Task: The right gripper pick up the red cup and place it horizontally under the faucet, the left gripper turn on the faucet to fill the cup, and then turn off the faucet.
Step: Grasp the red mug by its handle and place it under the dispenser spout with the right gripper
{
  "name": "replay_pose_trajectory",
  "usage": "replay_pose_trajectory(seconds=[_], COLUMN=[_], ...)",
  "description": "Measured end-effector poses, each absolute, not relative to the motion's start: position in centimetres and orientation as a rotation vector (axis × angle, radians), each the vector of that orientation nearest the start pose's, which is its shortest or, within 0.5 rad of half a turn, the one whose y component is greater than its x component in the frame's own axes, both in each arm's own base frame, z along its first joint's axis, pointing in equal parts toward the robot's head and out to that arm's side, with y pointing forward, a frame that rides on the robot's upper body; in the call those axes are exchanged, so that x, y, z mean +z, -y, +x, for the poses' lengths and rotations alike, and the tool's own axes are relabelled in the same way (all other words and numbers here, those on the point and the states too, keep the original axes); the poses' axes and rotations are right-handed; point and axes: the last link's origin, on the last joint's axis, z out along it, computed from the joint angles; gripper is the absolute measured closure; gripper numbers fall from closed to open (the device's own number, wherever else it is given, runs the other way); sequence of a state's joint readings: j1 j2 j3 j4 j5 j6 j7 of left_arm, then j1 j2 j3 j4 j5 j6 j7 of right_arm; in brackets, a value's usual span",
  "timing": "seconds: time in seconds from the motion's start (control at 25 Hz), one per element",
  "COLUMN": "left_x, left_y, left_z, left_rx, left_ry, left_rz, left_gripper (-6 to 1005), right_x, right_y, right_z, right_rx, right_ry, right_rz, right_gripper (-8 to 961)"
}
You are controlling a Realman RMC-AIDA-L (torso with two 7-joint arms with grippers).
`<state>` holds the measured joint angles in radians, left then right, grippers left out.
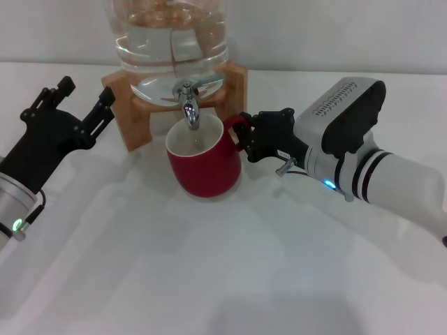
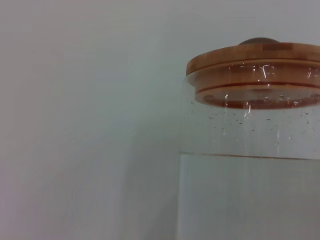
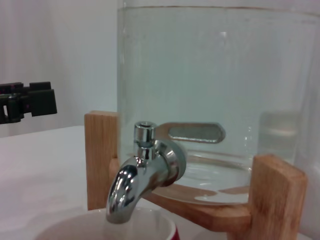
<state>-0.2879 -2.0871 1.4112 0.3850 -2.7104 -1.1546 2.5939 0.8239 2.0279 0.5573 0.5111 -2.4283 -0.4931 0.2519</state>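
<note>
Right now the red cup [image 1: 204, 162] stands upright on the white table [image 1: 230, 279], directly beneath the faucet [image 1: 190, 105]; in my right wrist view the chrome spout [image 3: 121, 192] hangs just over the cream rim [image 3: 100, 226] of the cup. My right gripper [image 1: 246, 137] sits at the cup's 3 o'clock with its black ridged fingers closed around the red loop handle [image 1: 236, 129], so I read it as clamped on the handle.

I judge the next step belongs to the right gripper, which lets go of the handle. The left gripper [image 1: 80, 101] waits well off at the faucet's 9 o'clock, fingers spread apart, pointing toward 1 o'clock past the wooden stand [image 1: 136, 115]. The faucet lies toward 3 o'clock from that claw, and it is plainly the nearer free hand. The flat lever [image 3: 195, 133] runs sideways along the glass jar [image 1: 171, 42], its long axis lying across the spout's line and close against the glass, so I expect to have to come in over the stand's near post to catch it.

As for materials, the cup is squat, rounded, glossy ceramic. The tap is polished chrome, likely slippery under ridged fingers. The jar is clear glass holding water, capped by a wooden lid [image 2: 252, 62], and the stand is pale raw wood with squared posts.
</note>
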Motion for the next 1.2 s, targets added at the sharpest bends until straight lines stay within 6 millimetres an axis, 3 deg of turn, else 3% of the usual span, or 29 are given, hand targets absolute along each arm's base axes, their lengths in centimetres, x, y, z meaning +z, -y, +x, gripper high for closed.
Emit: replay_pose_trajectory(seconds=[1.2], left_x=[-0.61], left_y=[-31.7], left_z=[-31.41], left_rx=[-0.873], left_ry=[0.533], left_rz=[-1.825], left_gripper=[243], right_x=[-13.01], right_y=[-39.8], right_z=[16.68], right_rx=[0.521], right_ry=[-0.474], right_rz=[-2.334], right_gripper=[805])
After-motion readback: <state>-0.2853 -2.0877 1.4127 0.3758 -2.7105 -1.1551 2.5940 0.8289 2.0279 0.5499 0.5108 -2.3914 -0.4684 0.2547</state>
